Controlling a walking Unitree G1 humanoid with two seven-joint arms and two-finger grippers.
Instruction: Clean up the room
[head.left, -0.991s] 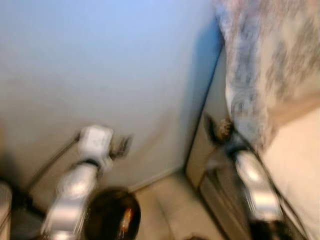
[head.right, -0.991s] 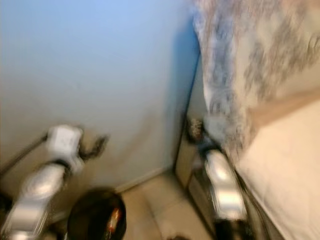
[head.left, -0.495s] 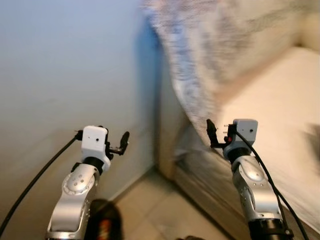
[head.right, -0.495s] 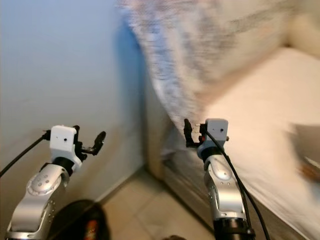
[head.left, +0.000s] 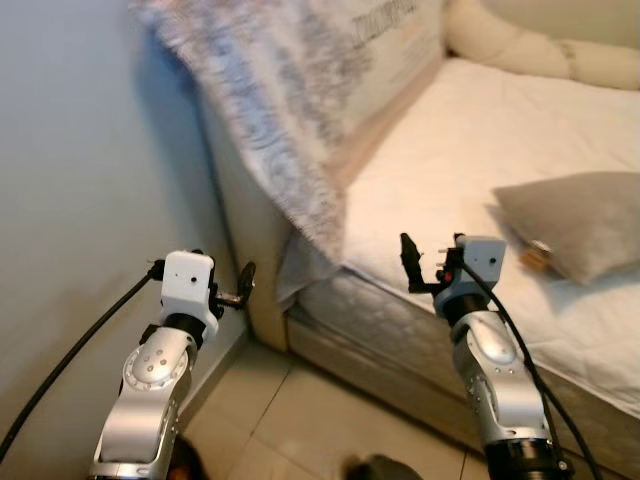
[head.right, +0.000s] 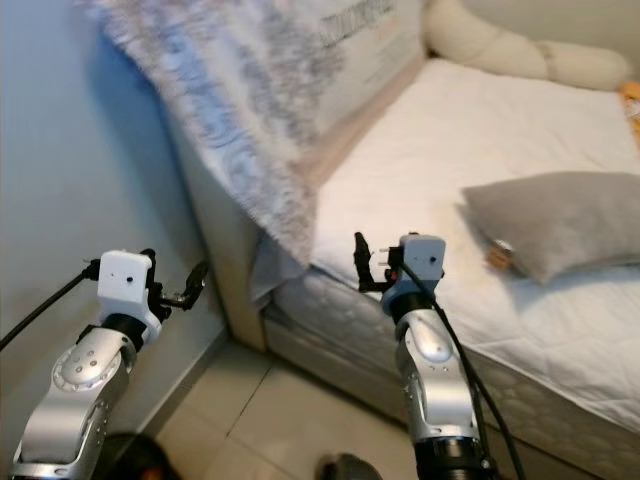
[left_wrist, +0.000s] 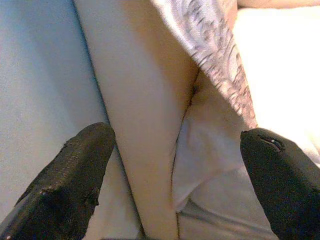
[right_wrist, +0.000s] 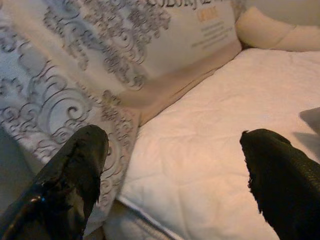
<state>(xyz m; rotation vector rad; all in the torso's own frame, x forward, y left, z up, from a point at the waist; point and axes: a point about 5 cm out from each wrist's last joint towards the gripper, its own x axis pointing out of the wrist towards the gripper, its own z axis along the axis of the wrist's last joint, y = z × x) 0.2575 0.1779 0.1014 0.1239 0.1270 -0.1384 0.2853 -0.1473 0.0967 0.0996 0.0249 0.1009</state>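
Observation:
A bed with a white quilted mattress (head.left: 450, 150) stands before me. On its right side lies a grey pillow (head.left: 575, 225), with a small orange-brown object (head.left: 535, 257) tucked at its near edge. A grey-patterned cover (head.left: 290, 110) hangs over the bed's end on the left. My left gripper (head.left: 238, 285) is raised near the bed's corner post, open and empty, fingers (left_wrist: 75, 175) wide apart. My right gripper (head.left: 425, 265) hovers over the mattress edge, also open and empty, its fingers (right_wrist: 75, 175) spread.
A pale blue wall (head.left: 80, 180) runs close on the left, leaving a narrow gap beside the beige bed frame (head.left: 245, 260). Beige floor tiles (head.left: 290, 420) lie below. A cream bolster (head.left: 540, 50) lines the far side. A dark rounded thing (head.left: 370, 467) shows at the bottom edge.
The camera has swung right and the blur has cleared: the bed and grey pillow came into view and the black bin slid out lower left. Both arms keep their raised pose.

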